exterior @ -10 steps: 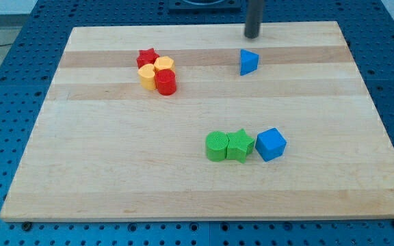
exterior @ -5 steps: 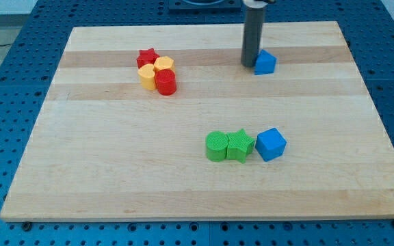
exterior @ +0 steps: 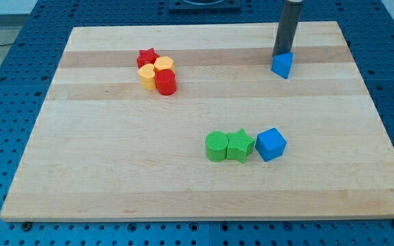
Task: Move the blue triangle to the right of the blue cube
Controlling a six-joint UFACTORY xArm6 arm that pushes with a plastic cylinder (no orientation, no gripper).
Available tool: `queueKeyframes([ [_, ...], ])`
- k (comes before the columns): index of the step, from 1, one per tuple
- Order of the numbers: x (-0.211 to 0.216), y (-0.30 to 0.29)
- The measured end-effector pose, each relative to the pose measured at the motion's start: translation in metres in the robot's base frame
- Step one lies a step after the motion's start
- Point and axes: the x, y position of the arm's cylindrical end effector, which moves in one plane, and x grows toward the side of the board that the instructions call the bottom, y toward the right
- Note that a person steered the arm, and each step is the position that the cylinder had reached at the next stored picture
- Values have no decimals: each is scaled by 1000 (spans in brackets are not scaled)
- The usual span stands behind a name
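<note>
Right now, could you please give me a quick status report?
My tip touching blue triangle's top edge. Triangle near view's top right, far above blue cube. Path down clear.

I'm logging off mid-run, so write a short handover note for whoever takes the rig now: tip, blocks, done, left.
My tip sits just behind the blue triangle, on its top side in the view, apparently touching it.
The blue cube lies lower on the board, touching the green star in a row with the green cylinder.
Done: nothing final; the triangle is far above the cube.
Left: push it down to the cube's right.
</note>
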Motion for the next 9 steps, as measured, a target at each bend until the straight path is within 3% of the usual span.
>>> queueKeyframes([
  [2,33,-1],
  [6,152,0],
  [9,174,73],
])
